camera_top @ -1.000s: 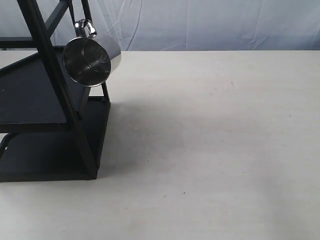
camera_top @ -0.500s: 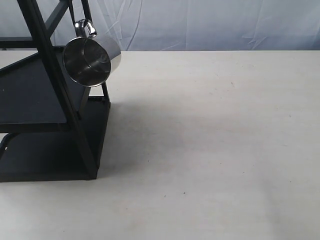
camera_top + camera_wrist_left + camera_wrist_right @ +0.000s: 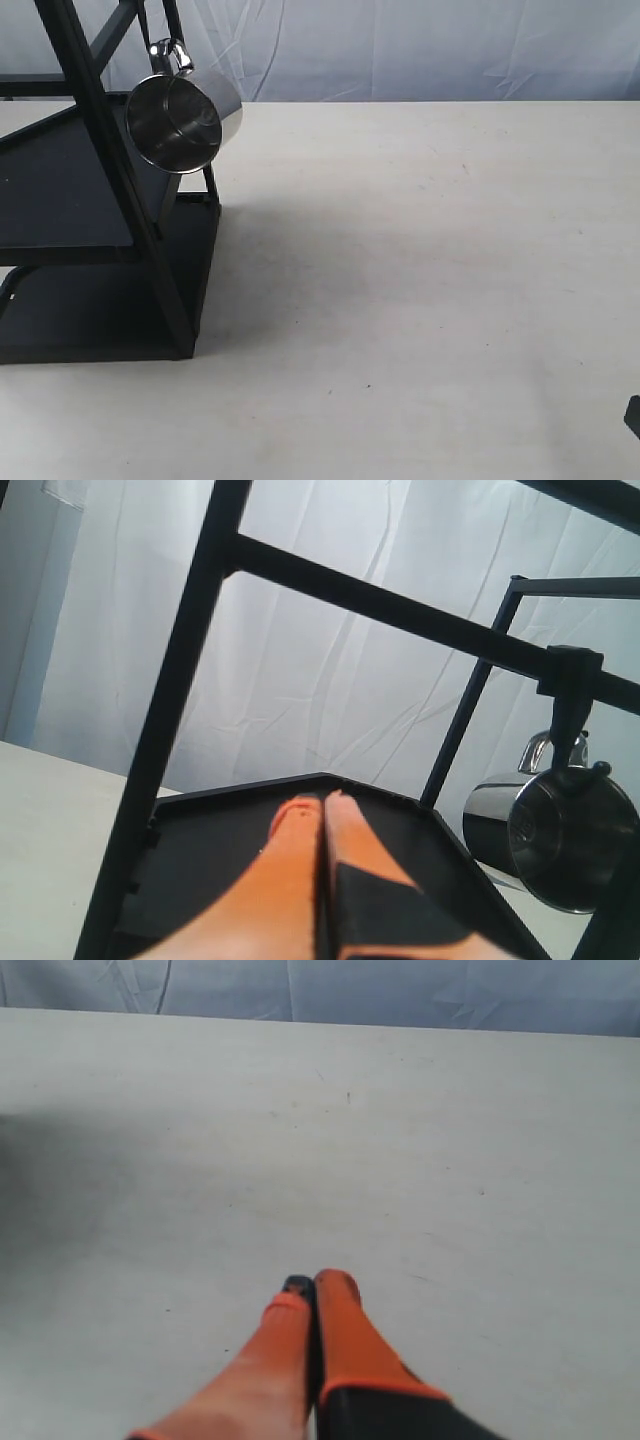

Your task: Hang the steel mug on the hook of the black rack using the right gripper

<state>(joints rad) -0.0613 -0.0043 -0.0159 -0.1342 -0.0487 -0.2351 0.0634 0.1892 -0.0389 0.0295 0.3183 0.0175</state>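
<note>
**rackwatcher:** Exterior view, big stuff first: the table (image 3: 420, 250) fills most of the frame, the black rack (image 3: 90, 200) sits at the left edge, and the steel mug (image 3: 180, 120) is in the upper left, hanging tilted by its handle from the hook (image 3: 165, 45), mouth toward the camera. Looks done to me.

**tinkerbot_77:** Pretty much. Both claws are pinched closed on nothing: right claw (image 3: 312, 1285) over bare table, well apart from the rack, and left claw (image 3: 322, 802) pointing over a rack shelf with the mug off at the right edge of its frame.

**rackwatcher:** What could still go wrong?

**tinkerbot_77:** My guess: the handle only sits on a thin hook, so a bump to the frame could swing the mug off. The left arm is the one near the rack.

**rackwatcher:** Anything changed from half a second back?

**tinkerbot_77:** Mug hasn't budged. Only a dark sliver, too small to identify, now pokes in at the lower right corner.
</note>
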